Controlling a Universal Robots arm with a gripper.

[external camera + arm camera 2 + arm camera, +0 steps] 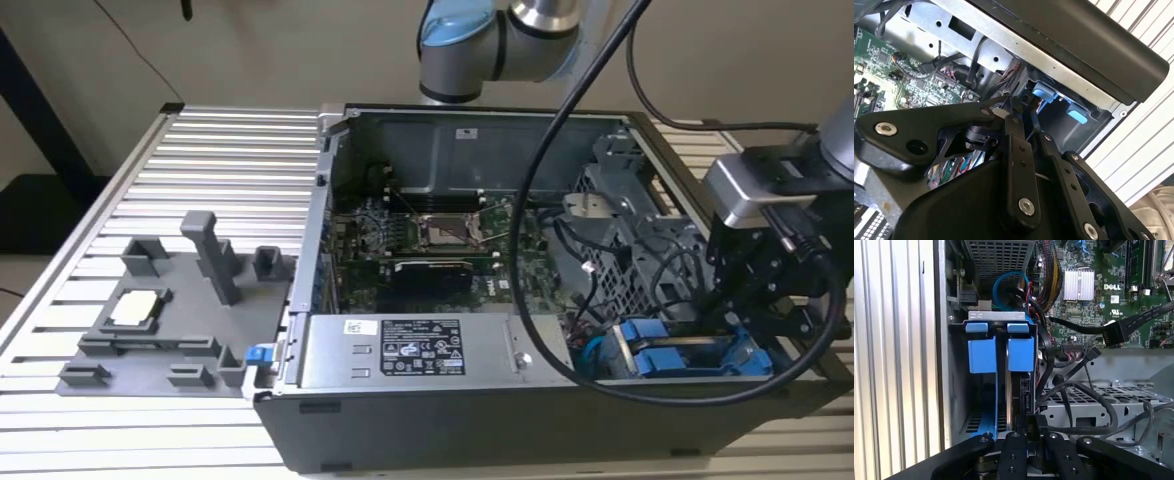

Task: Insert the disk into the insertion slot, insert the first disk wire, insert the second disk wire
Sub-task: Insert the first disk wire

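My pincer (1028,424) is pinched on the near edge of the disk (1020,357). The disk stands on edge in its blue frame inside the insertion slot (999,316), at the near corner of the computer case (467,425) on the exterior view's right. I judge the disk largely seated but perhaps not fully home, and the wiring undone, since a black wire connector (1114,332) hangs loose near the slot.

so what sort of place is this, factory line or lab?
Probably a robotics lab test bench, not a line: an open computer case sits on a slatted aluminium table, with a grey fixture plate beside it and one robot arm reaching in.
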